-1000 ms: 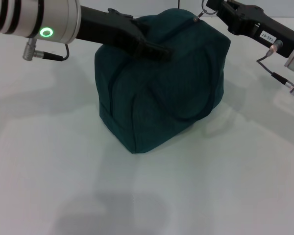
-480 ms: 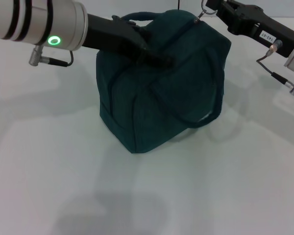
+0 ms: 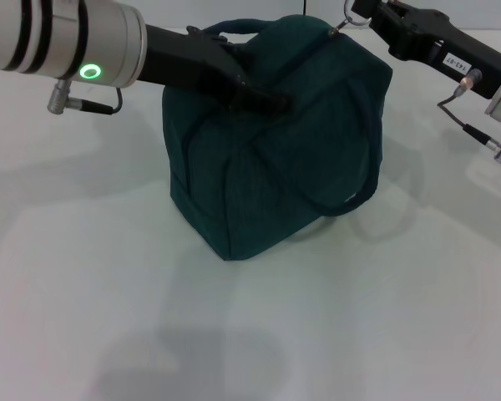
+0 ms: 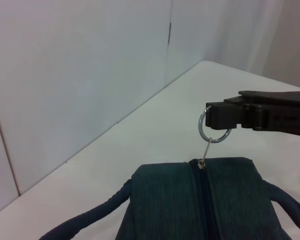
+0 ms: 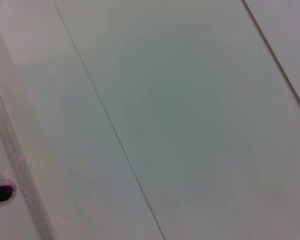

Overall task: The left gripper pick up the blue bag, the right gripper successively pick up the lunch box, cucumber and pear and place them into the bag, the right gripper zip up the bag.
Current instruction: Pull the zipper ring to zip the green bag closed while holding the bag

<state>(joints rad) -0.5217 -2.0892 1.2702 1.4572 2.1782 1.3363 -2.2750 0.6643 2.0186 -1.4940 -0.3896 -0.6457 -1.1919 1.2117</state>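
Observation:
The blue bag (image 3: 267,167) stands on the white table, and its zip runs shut along the top (image 4: 200,205). At the bag's far top corner my right gripper (image 3: 361,12) is shut on the ring zipper pull (image 4: 210,134) and holds it taut upward. My left gripper (image 3: 263,98) lies across the top of the bag, just in front of a handle loop (image 3: 234,27) that stands up behind it. The other handle (image 3: 351,200) hangs out from the bag's right side. The lunch box, cucumber and pear are out of view.
The white table (image 3: 108,292) spreads around the bag, with a pale wall behind it (image 4: 65,75). The right wrist view holds only pale panels (image 5: 165,125).
My left arm has shifted slightly right and down over the bag. One handle loop now stands up behind it and the other has swung out on the right. The right gripper has stayed put.

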